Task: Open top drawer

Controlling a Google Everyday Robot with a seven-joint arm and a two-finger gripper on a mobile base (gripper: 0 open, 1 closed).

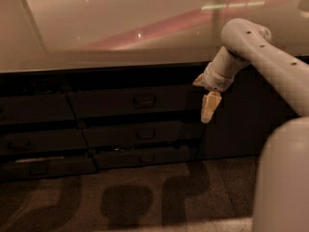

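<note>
- The top drawer [116,101] sits shut just under the front edge of the tabletop [120,33]; it has one small loop handle [144,100] at its centre.
- Two shallower dark drawers [140,133] stack below it, each with one like handle, making three in this column.
- Three more dark drawer fronts [36,140] stand in a column to the left.
- The tool [201,102] hangs at the top drawer's right end, well apart from the handle, its two pale fingers [210,108] spread wide, holding nothing.
- One dark cabinet door [241,120] stands behind the arm [260,47].
</note>
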